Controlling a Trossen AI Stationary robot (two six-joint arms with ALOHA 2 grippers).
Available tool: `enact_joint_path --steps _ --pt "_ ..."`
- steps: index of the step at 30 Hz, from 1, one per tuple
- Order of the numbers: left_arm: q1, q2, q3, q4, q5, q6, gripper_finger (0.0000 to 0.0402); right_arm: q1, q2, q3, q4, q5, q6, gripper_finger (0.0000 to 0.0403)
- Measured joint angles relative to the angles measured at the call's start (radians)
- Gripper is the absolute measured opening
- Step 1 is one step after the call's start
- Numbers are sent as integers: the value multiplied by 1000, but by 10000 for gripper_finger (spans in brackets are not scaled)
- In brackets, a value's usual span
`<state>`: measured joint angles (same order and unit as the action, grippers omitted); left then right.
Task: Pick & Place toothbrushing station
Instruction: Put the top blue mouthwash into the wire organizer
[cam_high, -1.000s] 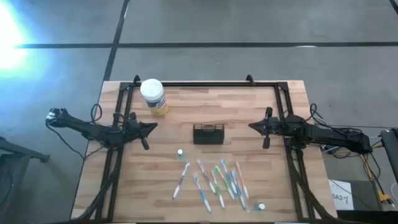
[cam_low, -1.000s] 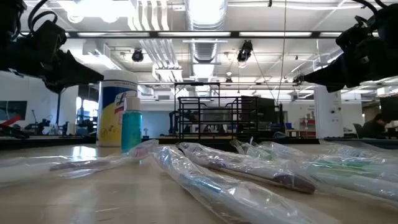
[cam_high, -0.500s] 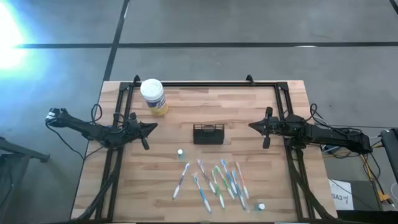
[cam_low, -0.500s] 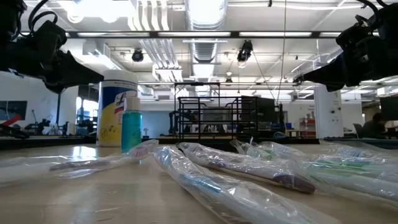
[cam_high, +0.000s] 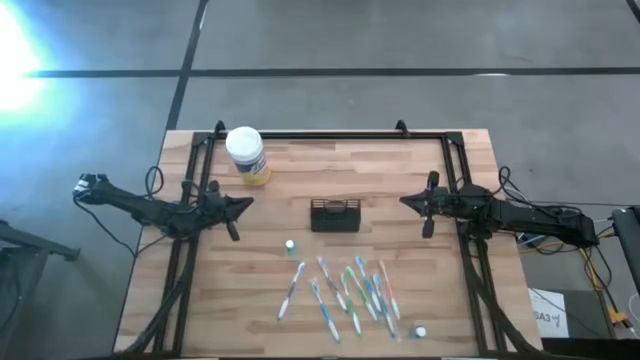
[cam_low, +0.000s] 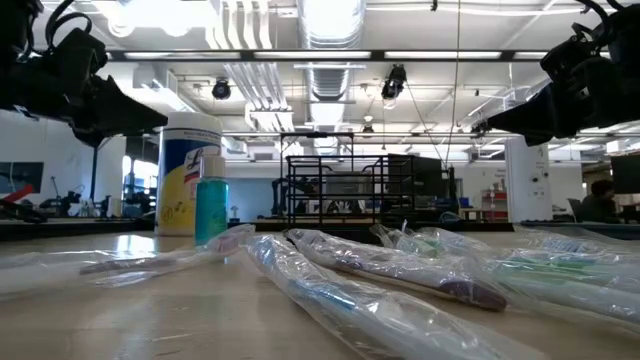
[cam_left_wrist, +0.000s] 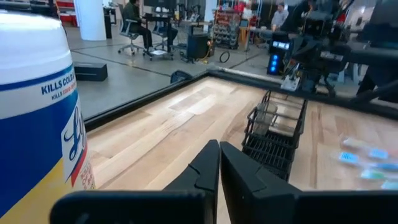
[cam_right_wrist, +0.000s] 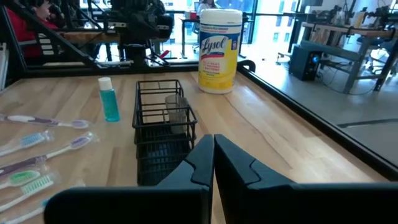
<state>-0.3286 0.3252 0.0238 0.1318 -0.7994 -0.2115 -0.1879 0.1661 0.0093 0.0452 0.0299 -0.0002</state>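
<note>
So the black wire holder (cam_high: 335, 215) is sitting upright pretty much in the middle of the wooden surface (cam_high: 420, 300), right between the two arms and well apart from both. There's a small clear cup inside it, which shows best from the right wrist.

The left pincer (cam_high: 243, 205) hangs above the left side of the surface, tips pointing toward the holder, fingers pressed together with nothing in them. Same deal with the right pincer (cam_high: 407, 203) on the opposite side: fingers pressed together, empty, aimed at the holder from the right.

Back near the far left corner there's a yellow wipes canister with a white lid (cam_high: 246, 155), standing up. A little bottle of blue-green liquid (cam_high: 290, 245) stands just in front of the holder, slightly to its left. Closer to the front edge there's a loose scatter of toothbrushes in clear plastic wrap (cam_high: 345, 290), mostly lying side by side at a slant, and another small bottle (cam_high: 419, 331) beside the right end of that bunch.

People are sitting in the room beyond the surface.
</note>
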Motion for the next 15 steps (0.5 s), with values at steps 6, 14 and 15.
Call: enact_joint_path --steps 6,14,15 --pt "0 18 100 50 92 40 5 0 1 0 -10 -2 18 8" --pt "0 255 473 -261 55 10 9 0 0 0 -10 -3 -3 8" --pt "0 296 533 -341 56 -25 9 0 0 0 -9 -3 -8 8"
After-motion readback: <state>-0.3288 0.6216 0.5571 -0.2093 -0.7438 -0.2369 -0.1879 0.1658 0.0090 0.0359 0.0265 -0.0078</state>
